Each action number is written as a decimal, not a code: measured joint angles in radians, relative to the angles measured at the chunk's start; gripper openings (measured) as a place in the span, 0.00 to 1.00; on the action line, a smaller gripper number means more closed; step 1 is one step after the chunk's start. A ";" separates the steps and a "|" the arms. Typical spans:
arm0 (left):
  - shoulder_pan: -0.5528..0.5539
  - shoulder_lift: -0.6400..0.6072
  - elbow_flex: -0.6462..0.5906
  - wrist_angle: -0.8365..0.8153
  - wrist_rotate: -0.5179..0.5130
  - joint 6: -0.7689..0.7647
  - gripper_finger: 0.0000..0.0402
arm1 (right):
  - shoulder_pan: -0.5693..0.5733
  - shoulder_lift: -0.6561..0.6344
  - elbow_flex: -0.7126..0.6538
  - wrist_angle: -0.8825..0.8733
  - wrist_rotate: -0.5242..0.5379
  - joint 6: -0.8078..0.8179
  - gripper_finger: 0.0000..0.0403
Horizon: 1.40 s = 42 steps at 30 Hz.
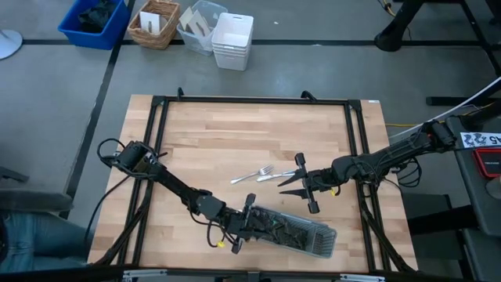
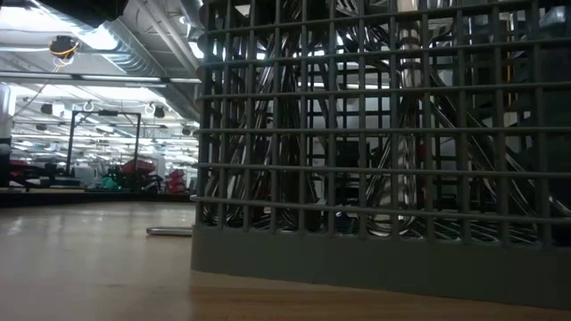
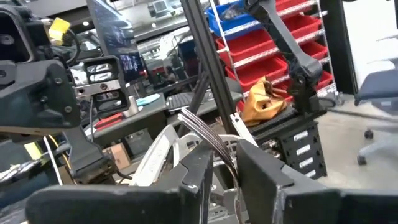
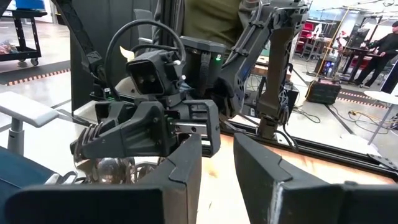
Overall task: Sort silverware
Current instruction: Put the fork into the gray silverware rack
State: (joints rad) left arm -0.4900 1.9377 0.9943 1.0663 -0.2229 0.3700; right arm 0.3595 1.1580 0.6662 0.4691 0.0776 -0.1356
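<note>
The long grey mesh tray [image 1: 329, 243] lies near the table's front edge with several pieces of silverware [image 1: 293, 231] in it. In the low view its wall [image 2: 357, 259] fills the right of the picture. My left gripper [image 1: 262, 223] is at the tray's left end, pointing along it. Its fingers stand apart, and a bundle of silver handles [image 3: 205, 134] runs between them [image 3: 225, 168]. Two forks [image 1: 254, 174] lie flat on the wood at the table's middle. My right gripper [image 1: 283, 183] hovers just right of them, open and pointing left, with nothing between its fingers [image 4: 217, 149]. My left gripper has the silver handles [image 3: 214, 146] running up through the gap between its two fingers, which come in level from the table's left. I cannot tell whether the fingers touch them.
One silver piece [image 2: 169, 232] lies on the wood left of the tray in the low view. A black frame [image 1: 250, 100] rims the table. Beyond the far edge stand a blue bin [image 1: 94, 22], a wicker basket [image 1: 154, 23] and a white bin [image 1: 233, 41]. Bare wood spans the table's far half.
</note>
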 joint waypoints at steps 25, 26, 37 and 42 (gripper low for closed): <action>0.000 -0.013 -0.001 0.029 0.000 -0.283 0.25 | 0.000 0.000 0.000 -0.034 0.000 0.000 0.24; -0.001 -0.021 -0.001 0.023 0.000 -0.279 0.25 | 0.000 -0.001 0.000 -0.034 0.000 0.000 0.24; -0.001 -0.321 -0.007 -0.457 0.000 -0.289 0.26 | 0.000 -0.004 0.000 -0.035 0.010 0.000 0.24; 0.006 -0.470 -0.007 -0.719 -0.096 -0.383 0.26 | 0.000 -0.010 0.000 -0.009 0.027 -0.007 0.24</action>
State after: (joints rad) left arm -0.4840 1.4673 0.9871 0.3471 -0.3187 -0.0129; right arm 0.3599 1.1483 0.6666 0.4601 0.1047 -0.1430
